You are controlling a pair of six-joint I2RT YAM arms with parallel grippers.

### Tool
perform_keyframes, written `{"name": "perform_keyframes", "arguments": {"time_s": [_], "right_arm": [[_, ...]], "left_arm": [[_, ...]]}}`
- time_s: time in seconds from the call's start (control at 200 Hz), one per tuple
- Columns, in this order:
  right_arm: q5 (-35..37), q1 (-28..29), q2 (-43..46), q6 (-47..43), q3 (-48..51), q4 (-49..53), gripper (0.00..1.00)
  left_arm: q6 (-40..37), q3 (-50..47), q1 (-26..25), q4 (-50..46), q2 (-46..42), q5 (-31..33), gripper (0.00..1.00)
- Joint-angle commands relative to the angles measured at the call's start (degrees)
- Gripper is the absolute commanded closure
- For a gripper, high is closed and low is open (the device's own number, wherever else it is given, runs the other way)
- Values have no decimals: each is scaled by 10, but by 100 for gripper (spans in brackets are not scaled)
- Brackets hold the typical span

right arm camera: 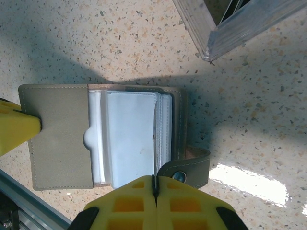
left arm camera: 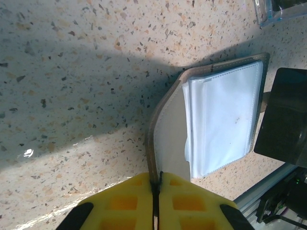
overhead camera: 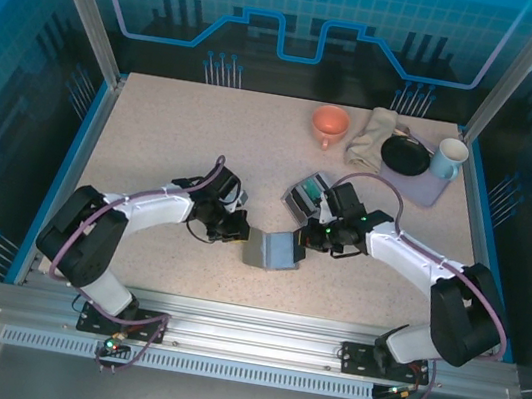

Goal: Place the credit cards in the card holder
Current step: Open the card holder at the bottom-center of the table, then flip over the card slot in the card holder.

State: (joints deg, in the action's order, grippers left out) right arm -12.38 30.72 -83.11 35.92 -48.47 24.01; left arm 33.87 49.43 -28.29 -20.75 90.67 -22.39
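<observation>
The card holder (overhead camera: 271,249) lies open near the table's front middle, an olive-grey wallet with clear plastic sleeves (right arm camera: 132,139). My left gripper (left arm camera: 156,184) is shut on the edge of its cover flap (left arm camera: 168,139). My right gripper (right arm camera: 154,184) is shut on the edge of one clear sleeve, beside the snap strap (right arm camera: 189,170). The left gripper's yellow finger (right arm camera: 14,127) shows at the flap's far edge. The credit cards (overhead camera: 313,199), one teal-green, stand in a clear box (overhead camera: 303,193) just behind the right gripper (overhead camera: 306,234).
At the back right are an orange cup (overhead camera: 330,123), a beige cloth (overhead camera: 369,137), a black dish (overhead camera: 404,157) and a light blue mug (overhead camera: 448,157) on a lavender tray (overhead camera: 431,190). The clear box's corner (right arm camera: 230,28) sits close above the holder.
</observation>
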Motion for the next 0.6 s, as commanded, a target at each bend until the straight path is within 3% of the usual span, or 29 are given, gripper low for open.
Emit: {"name": "perform_keyframes", "arguments": {"time_s": [0.0,0.145,0.595], "right_arm": [[2,-2,-12,-8,1,0,98],[11,-2,-22,-10,0,8,98],[-73,-7,-20,27,16,-60,98]], "left_arm": [[-17,17,-2,-17,9,-15,92],[-16,16,-2,-14,13,-20,92],[-17,18,-3,-10,23,-23,92]]}}
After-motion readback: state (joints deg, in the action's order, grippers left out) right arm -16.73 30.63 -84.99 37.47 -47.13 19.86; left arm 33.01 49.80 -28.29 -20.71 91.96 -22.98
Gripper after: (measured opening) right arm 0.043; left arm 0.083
